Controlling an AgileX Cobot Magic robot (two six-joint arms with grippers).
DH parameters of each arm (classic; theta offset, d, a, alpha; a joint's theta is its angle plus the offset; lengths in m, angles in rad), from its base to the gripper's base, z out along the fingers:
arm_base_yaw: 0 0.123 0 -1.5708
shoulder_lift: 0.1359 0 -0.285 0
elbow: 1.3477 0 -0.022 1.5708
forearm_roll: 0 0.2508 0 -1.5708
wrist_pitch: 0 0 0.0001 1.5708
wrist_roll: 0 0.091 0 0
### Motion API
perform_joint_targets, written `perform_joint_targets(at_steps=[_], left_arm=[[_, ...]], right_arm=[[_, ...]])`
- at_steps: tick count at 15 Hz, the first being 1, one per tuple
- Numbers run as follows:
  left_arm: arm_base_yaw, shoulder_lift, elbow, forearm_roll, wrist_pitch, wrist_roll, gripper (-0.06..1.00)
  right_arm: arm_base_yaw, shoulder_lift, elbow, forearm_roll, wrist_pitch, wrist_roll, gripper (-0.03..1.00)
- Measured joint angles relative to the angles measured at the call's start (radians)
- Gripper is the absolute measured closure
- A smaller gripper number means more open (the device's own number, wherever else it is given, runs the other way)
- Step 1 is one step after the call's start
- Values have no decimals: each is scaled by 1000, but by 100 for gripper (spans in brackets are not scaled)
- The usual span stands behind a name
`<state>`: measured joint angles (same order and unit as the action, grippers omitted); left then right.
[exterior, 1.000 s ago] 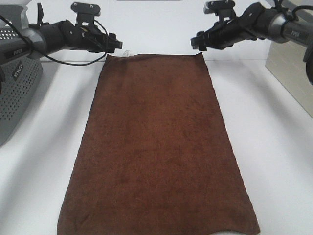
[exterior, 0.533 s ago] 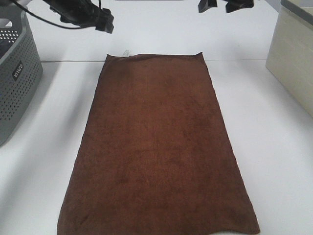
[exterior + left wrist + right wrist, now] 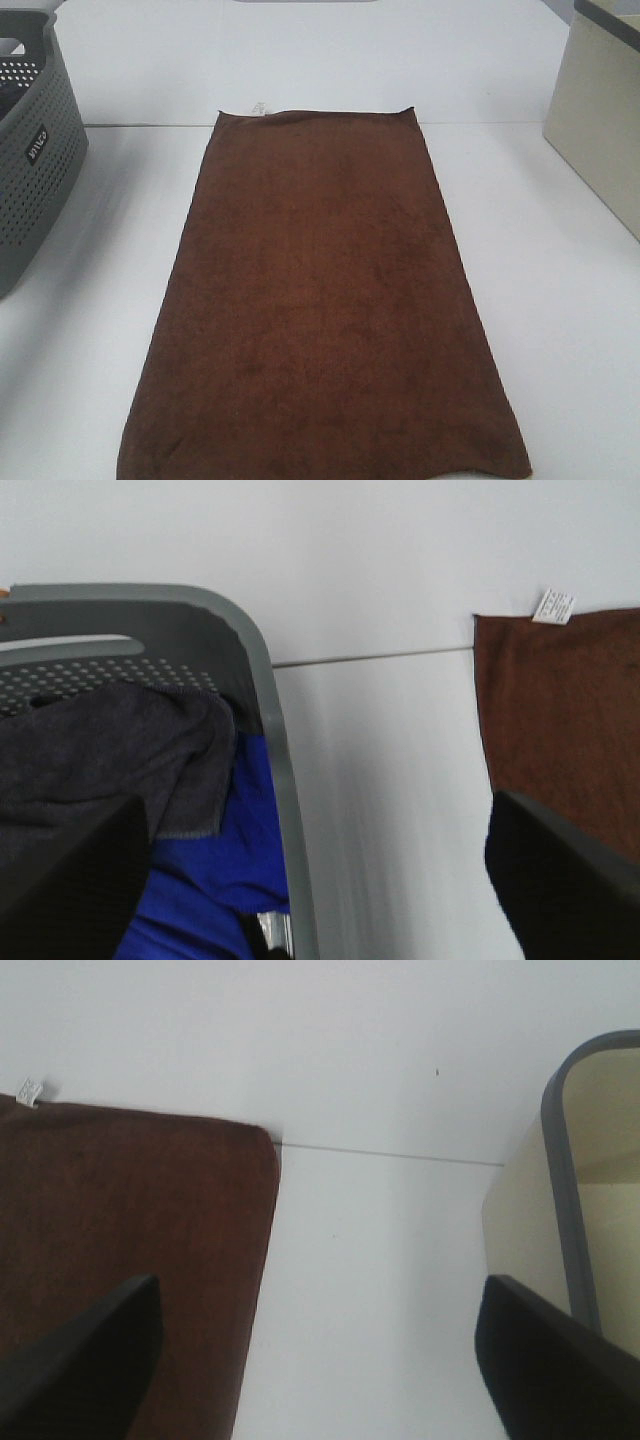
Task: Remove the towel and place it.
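The towel (image 3: 320,300) lies flat and spread out lengthwise on the white table, dark reddish-brown, its near end reaching the front edge of the exterior high view. Its small white tag (image 3: 259,106) sits at the far left corner. Neither arm shows in the exterior high view. In the left wrist view my left gripper (image 3: 315,880) is open and empty, high over the table between the basket and the towel's (image 3: 560,700) tagged corner. My right gripper (image 3: 318,1360) is likewise open and empty, above the bare table beside the towel's (image 3: 130,1210) far right corner.
A grey perforated basket (image 3: 30,170) stands at the left, holding a dark grey cloth (image 3: 100,750) over a blue cloth (image 3: 220,850). A beige box (image 3: 600,130) with a grey rim stands at the right. White tabletop (image 3: 560,330) flanks the towel on both sides.
Both arms were at the towel's far corners, then lifted up and away out of the exterior high view. Their jaws spread wider. The towel stayed flat where it lay.
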<state>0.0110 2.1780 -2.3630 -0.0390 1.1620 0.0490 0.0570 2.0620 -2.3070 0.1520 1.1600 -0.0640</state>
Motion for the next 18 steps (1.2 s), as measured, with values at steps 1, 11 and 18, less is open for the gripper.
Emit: perform_joint_targets(at_steps=[1,11,18], left_arm=[[0,-7,0,-2,34,5,11],[-3,-633,855,51,-177,-38,11],[-3,-1219,1450,141,-333,-79,11]], right_arm=[[0,-17,0,0,38,-1,15],[0,-747,898,-14,-123,20,15],[0,-1457,1503,-19,-280,24,15]])
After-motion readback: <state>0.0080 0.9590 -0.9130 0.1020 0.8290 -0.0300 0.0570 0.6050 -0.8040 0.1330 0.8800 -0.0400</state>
